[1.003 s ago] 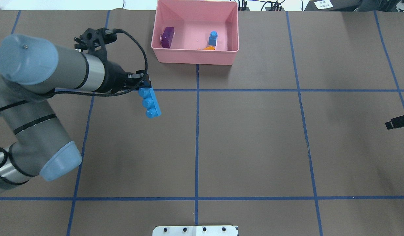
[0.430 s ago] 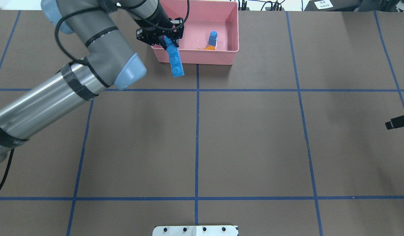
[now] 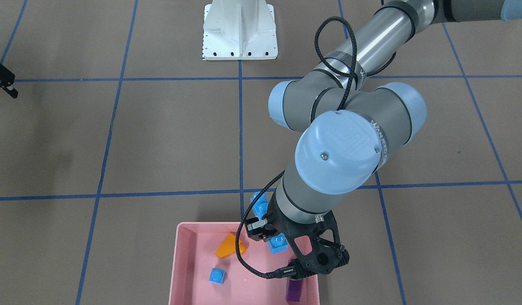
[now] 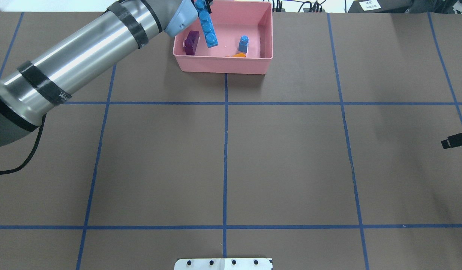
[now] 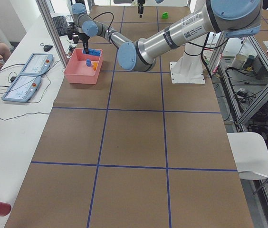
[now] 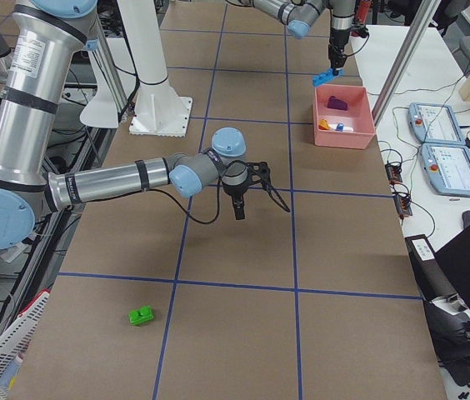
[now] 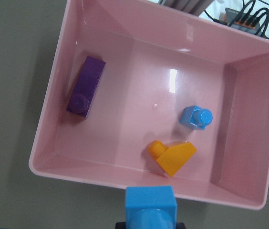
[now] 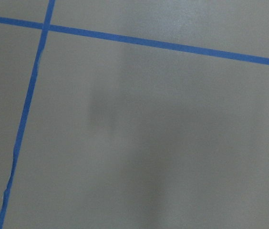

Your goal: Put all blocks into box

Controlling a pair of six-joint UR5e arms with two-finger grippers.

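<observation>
Long blue strip (image 4: 207,28) held over the pink box (image 4: 223,69), not yet dropped.

My left gripper (image 3: 267,231) is clamped on one end of the strip, and the rest sticks out tilted in the air above the box's inside. In the box lie the purple brick (image 4: 191,42) by one side wall, plus the small blue cube (image 4: 243,44) and the orange sloped brick (image 4: 238,55) just beside each other. The green two-stud brick (image 6: 142,316) sits on the table (image 4: 291,157), well apart from the box. My right gripper (image 6: 238,208) hangs over bare table. Its jaws are wide apart.
</observation>
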